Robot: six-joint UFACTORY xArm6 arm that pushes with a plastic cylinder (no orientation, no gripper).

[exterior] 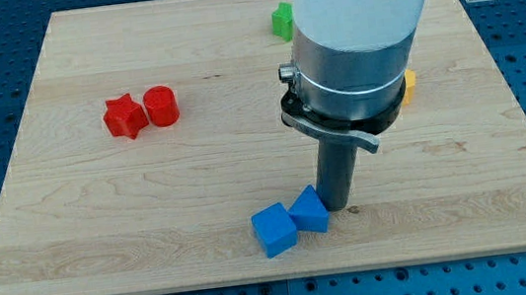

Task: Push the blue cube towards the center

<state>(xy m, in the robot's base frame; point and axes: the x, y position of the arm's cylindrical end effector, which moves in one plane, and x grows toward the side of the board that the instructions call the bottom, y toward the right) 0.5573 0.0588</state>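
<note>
No hand here, just a rod holding nothing: the tip (336,206) touches the right side of two touching blue blocks, the blue cube (274,230) low on the desk (74,229). I'd swing underneath, nudge upward.

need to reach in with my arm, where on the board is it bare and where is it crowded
Bare: the view's left below the red star and red cylinder, and the view's lower right beyond my tip. Crowded: bottom centre, where my tip stands against two blue blocks, and the top right with the green block and the half-hidden yellow block.
</note>
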